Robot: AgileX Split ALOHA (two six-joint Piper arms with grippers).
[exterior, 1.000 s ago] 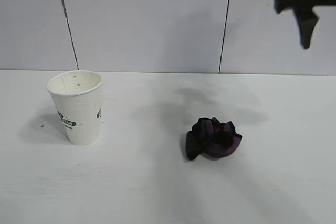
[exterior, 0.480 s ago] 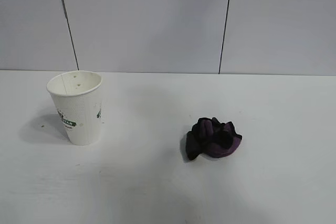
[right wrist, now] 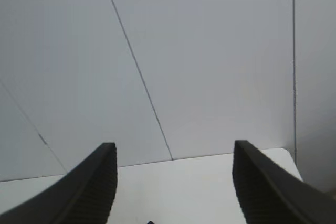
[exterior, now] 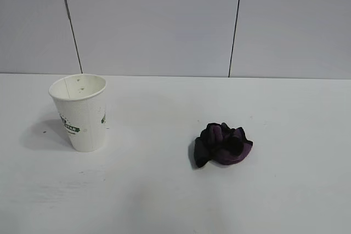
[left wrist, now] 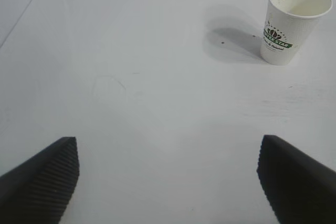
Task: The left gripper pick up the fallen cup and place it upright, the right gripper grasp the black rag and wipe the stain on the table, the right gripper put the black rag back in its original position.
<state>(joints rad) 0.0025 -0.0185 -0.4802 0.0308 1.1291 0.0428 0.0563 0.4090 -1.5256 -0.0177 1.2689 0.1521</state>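
The white paper cup [exterior: 80, 112] stands upright on the left of the white table [exterior: 164, 190], logo facing front. It also shows in the left wrist view [left wrist: 292, 22], far from my left gripper [left wrist: 169, 145], which is open and empty above bare table. The black and purple rag [exterior: 222, 144] lies bunched right of the table's middle. My right gripper [right wrist: 174, 148] is open and empty, raised and facing the back wall. Neither arm shows in the exterior view. No stain is visible on the table.
A grey panelled wall [exterior: 164, 20] with dark vertical seams stands behind the table. A few tiny dark specks [left wrist: 222, 41] lie in the cup's shadow.
The right arm, seen at the upper right a second ago, has left the exterior view. The cup and rag have not moved.
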